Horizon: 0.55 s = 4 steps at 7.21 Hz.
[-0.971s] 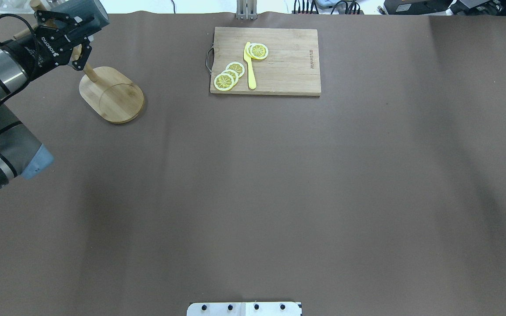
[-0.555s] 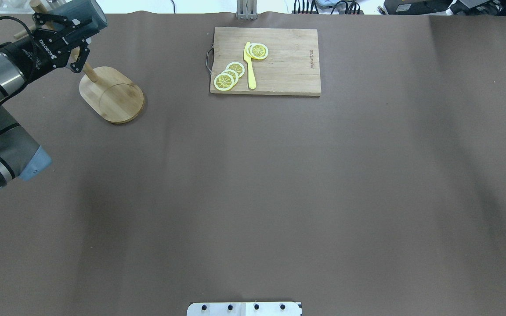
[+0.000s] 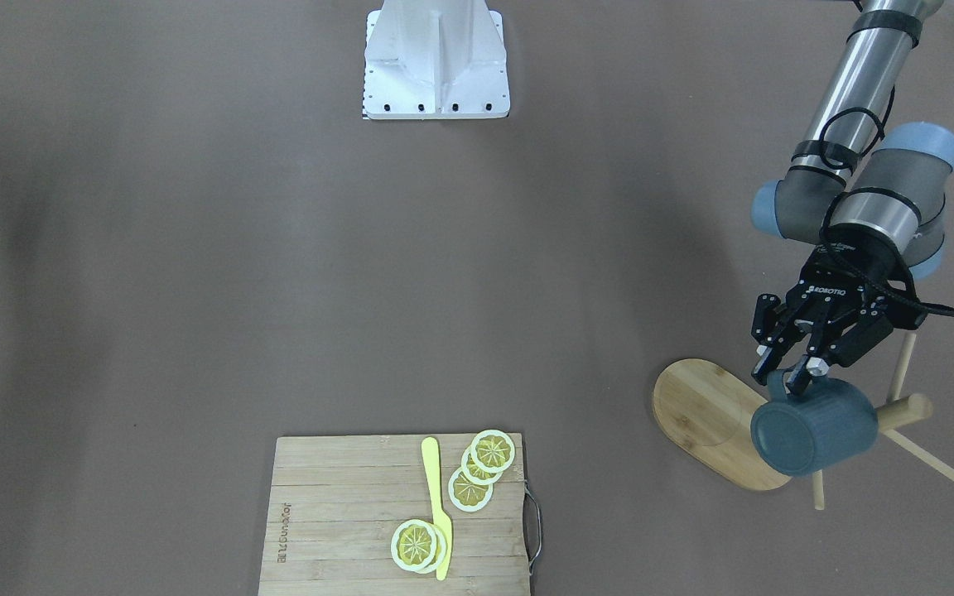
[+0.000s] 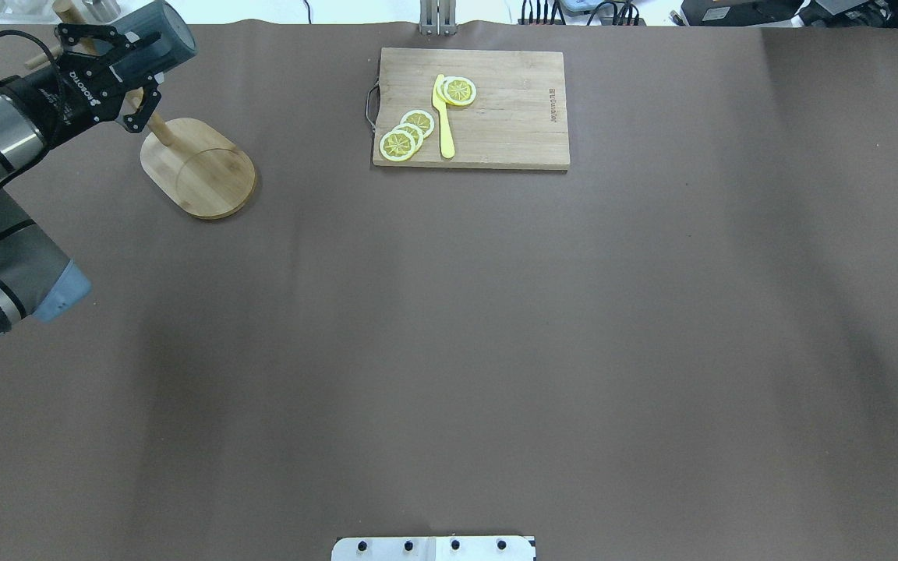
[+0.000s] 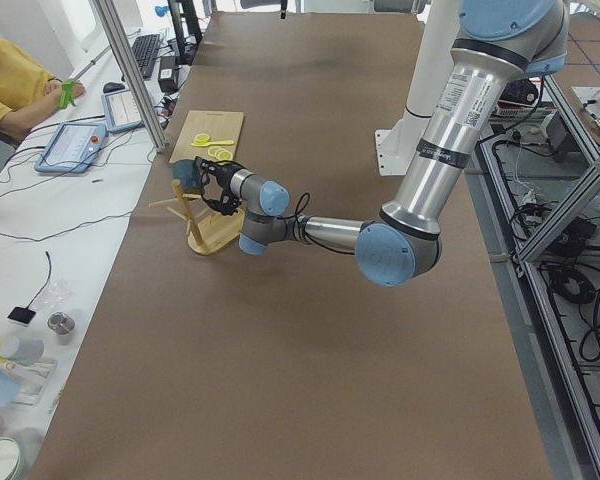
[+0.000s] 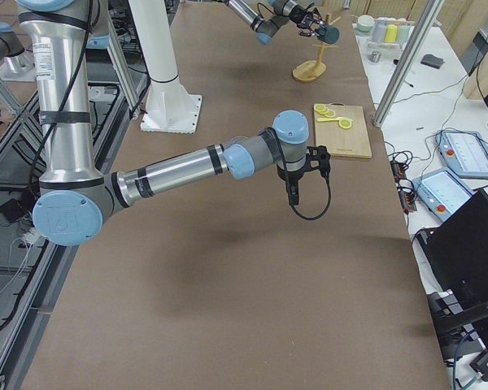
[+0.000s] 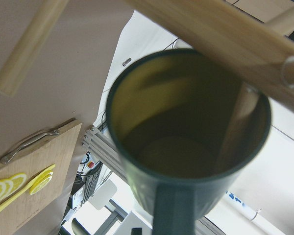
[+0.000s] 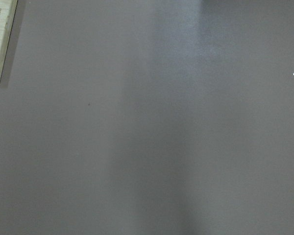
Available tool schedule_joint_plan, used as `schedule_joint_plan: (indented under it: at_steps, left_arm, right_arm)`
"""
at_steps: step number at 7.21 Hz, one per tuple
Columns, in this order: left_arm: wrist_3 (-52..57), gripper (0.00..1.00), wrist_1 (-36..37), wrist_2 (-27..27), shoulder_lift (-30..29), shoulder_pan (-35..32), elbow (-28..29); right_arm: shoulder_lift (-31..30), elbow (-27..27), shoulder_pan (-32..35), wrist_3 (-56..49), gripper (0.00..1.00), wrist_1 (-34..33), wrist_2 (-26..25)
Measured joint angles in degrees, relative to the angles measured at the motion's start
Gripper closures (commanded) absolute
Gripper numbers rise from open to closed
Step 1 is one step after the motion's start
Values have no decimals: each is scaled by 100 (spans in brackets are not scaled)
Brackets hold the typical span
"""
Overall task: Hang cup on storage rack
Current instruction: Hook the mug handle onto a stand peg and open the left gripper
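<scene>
Cup is in the air on its side at the top of the rack, over the post end of the base. Left fingers are opening around its handle. Cup bottom points away from the post and the yellow mouth faces it. In the left wrist view the post crosses just in front of the rim, and one thin peg looks to run into the mouth. The handle is between the loosening fingers, not on a peg. Rack stands upright on the bench.

Right of the rack and well apart is a board lying flat. It carries lemon slices and a yellow knife, all on its rack-side half.

Far right of the rack, the right fingers point down above bare bench, clear of everything. Can't tell whether they are open or closed.
</scene>
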Motion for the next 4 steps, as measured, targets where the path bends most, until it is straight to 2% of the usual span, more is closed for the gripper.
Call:
schedule_joint_plan:
  at_steps: [1,4]
  left_arm:
    - [8,2,0,-4,-1,0,-10]
    - [320,2,-330,-117,282,-35,-183]
  right_arm:
    - [-3,1,0,0,0,0,0]
    - [7,0,0,1,0,0,0]
